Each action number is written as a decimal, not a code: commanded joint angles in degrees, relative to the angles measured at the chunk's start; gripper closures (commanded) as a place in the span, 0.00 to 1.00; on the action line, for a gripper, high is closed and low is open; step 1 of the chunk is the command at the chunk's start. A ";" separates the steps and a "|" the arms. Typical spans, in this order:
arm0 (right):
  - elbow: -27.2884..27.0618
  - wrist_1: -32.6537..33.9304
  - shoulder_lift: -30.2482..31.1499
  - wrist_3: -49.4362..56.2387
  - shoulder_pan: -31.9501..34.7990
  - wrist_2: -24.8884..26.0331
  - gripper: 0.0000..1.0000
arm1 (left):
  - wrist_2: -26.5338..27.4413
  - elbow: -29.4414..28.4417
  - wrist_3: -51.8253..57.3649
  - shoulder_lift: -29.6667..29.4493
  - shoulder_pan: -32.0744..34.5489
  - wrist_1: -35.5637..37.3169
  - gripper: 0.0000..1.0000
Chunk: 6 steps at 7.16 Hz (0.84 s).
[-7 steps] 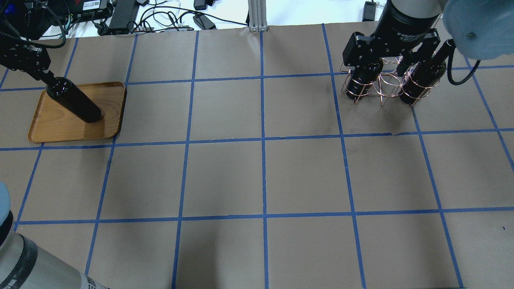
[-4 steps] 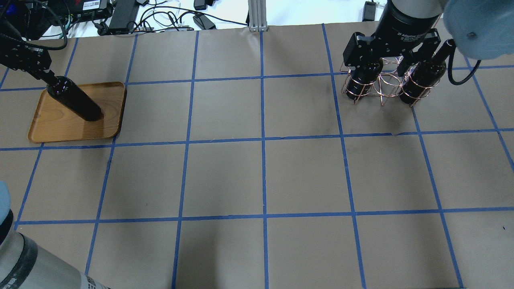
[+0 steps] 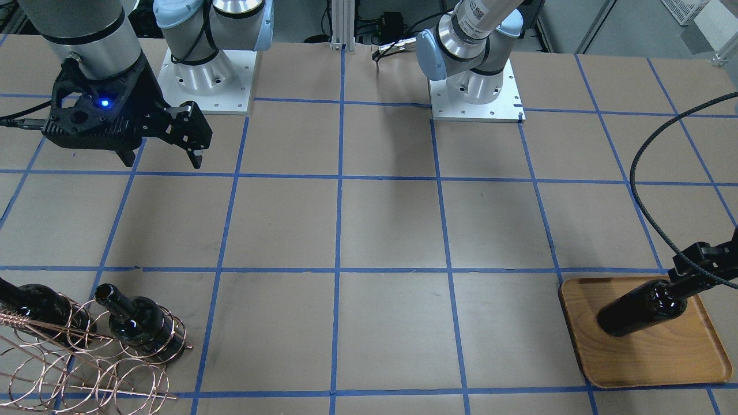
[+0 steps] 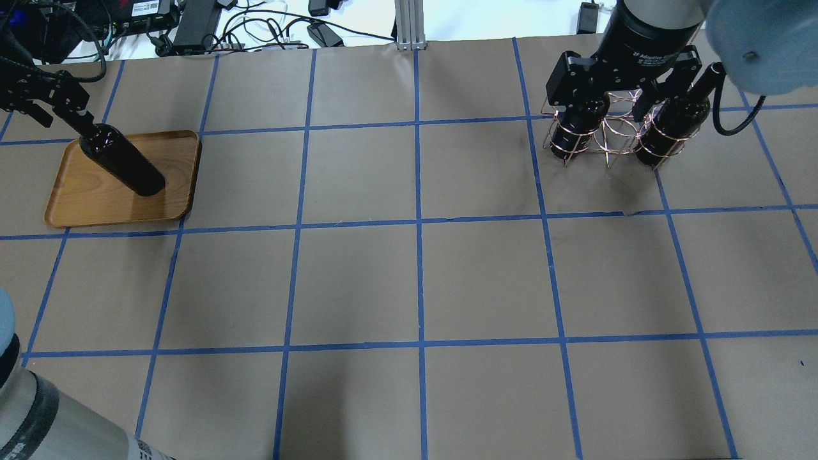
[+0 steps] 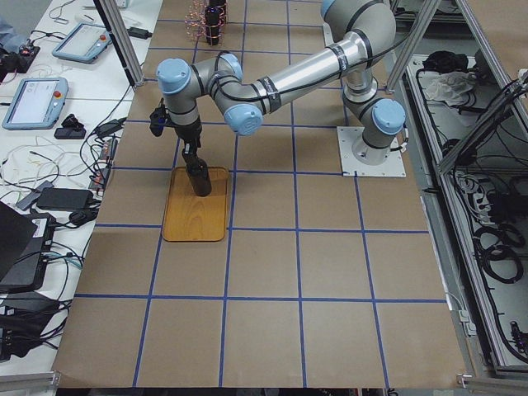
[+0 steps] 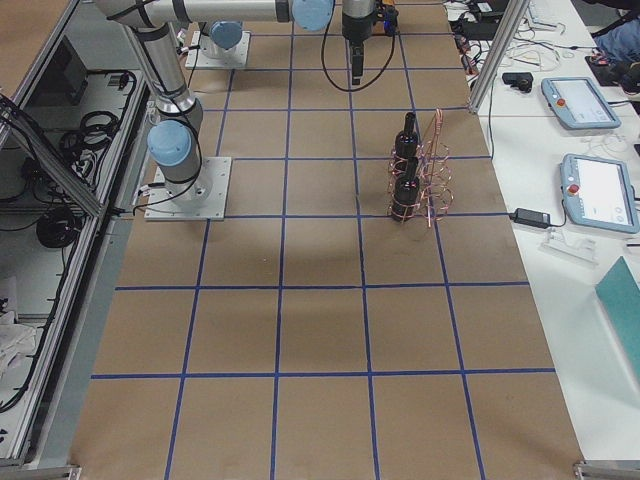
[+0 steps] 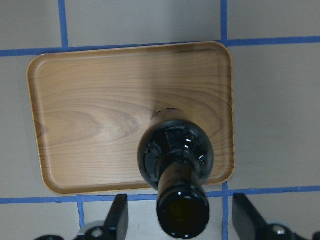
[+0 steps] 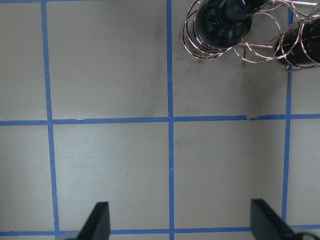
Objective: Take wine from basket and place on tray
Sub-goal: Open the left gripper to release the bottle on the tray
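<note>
The wine (image 4: 124, 167) is standing upright on the tray (image 4: 83, 204), on a brown-papered worktop (image 4: 358, 281) gridded with blue tape. The left gripper (image 7: 180, 210) is holding its jaws apart around the neck without touching it. The right gripper (image 8: 180, 204) is hanging with jaws spread near the basket (image 4: 610, 137). Cables (image 4: 268, 29) are trailing beyond the far edge.

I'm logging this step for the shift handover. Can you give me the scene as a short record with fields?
on tray: one wine bottle, upright on the wooden tray
in basket: two bottles in the copper wire basket
left gripper: open, fingers either side of the bottle neck, not touching it
right gripper: open, holding nothing, raised on the robot's side of the basket
</note>
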<state>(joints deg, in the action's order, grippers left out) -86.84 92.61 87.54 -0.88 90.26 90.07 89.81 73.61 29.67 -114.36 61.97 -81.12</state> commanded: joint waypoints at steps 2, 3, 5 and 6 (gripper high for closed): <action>0.00 0.03 0.00 0.09 0.00 0.02 0.00 | 0.80 -0.05 -0.14 4.21 0.78 -2.61 0.19; 0.00 -0.06 0.00 0.09 0.00 0.11 0.00 | 0.72 -0.05 -0.23 7.19 1.14 -6.38 0.19; 0.00 0.47 0.09 0.09 0.00 -0.07 0.00 | 0.98 0.82 -4.15 12.73 8.03 -11.32 0.14; 0.09 0.64 0.09 -0.09 0.09 -1.29 0.00 | 0.72 2.92 -11.93 14.84 13.91 -11.25 0.08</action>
<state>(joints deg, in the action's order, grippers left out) -86.82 92.96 87.59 -0.83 90.28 89.76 90.67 74.65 24.92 -102.49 69.50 -91.23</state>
